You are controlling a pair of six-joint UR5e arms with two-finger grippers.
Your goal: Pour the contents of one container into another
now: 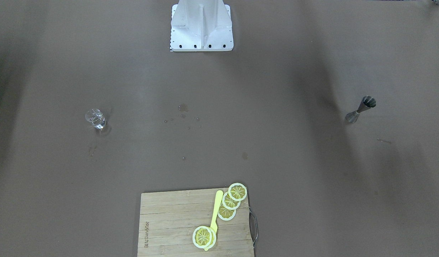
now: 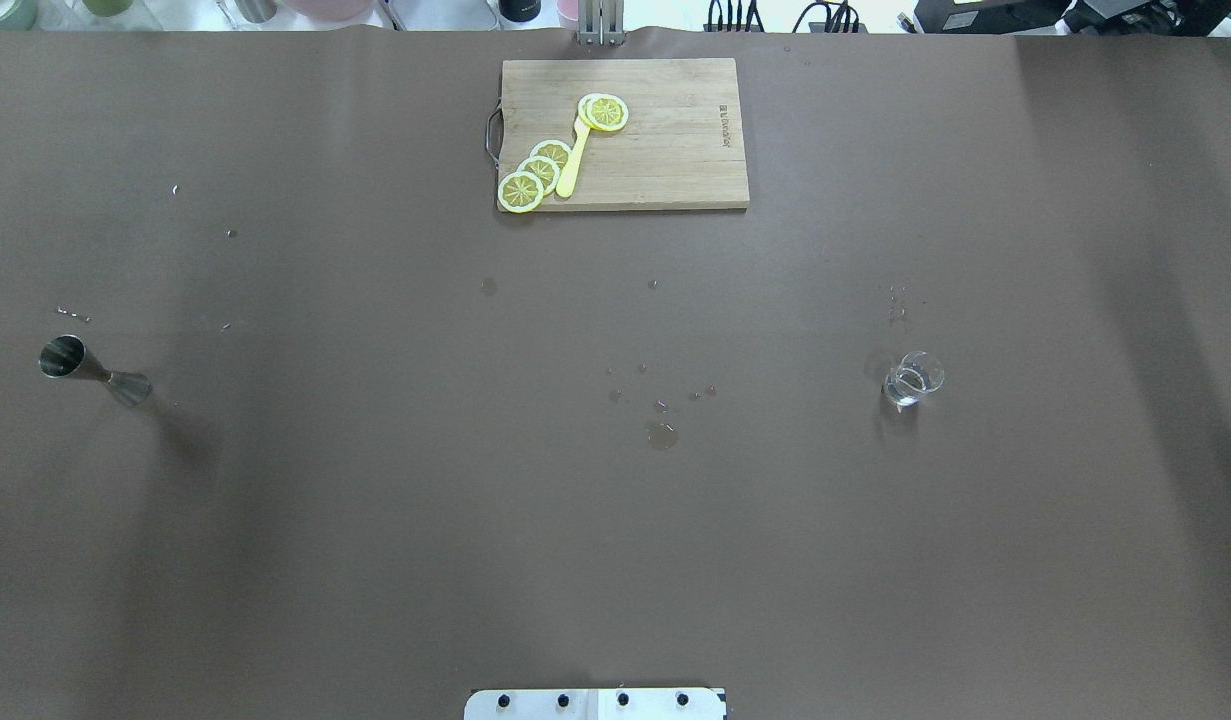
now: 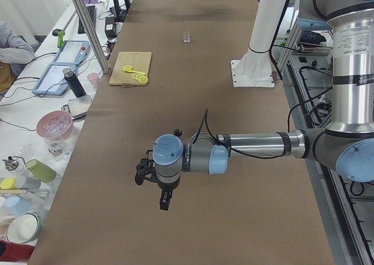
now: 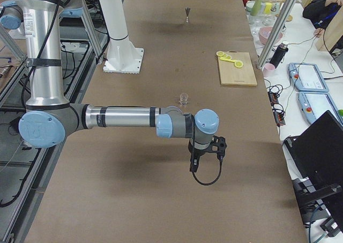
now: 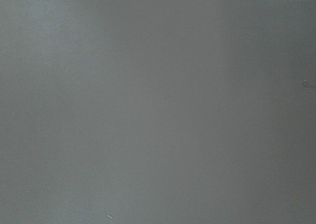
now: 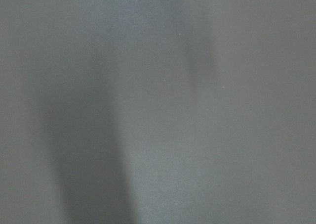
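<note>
Overhead cam sits behind robot, looks fwd & down: base plate (image 2: 595,703) at bottom edge, cutting board (image 2: 625,133) at far edge. Front cam faces robot, steep down, base at top; shares cutting board, glass (image 2: 913,378) & jigger (image 2: 93,372) w/ overhead, sides flipped. Side cams look along table (image 2: 375,550) from each end, w/ left arm (image 3: 257,145) or right arm (image 4: 123,117) near. Wrist cams v. close: blurred brown surface only.

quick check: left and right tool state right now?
Left tool: empty; open or closed, cannot tell, it shows only in a side view.
Right tool: empty, above the table; open or closed, cannot tell, it shows only in a side view.
</note>
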